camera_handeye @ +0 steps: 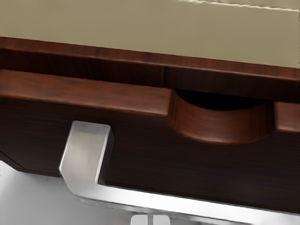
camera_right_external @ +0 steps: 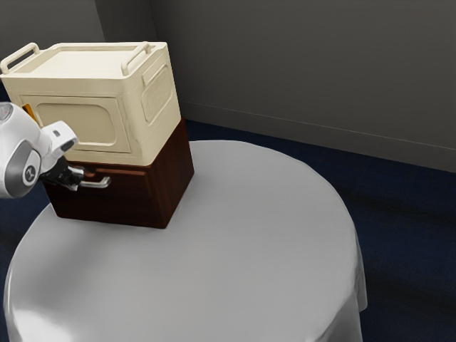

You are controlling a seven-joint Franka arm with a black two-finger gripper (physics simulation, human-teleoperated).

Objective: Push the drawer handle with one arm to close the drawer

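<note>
On the dark cabinet [camera_right_external: 177,174], above the drawer [camera_handeye: 206,171], sits a cream box [camera_right_external: 85,64].

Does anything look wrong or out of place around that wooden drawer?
I see no spill or damage. The drawer does seem slightly ajar: the top edge of its front juts out past the cabinet, beneath the cream box.

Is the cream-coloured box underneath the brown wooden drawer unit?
No, the cream box sits on top of the brown drawer unit.
</note>
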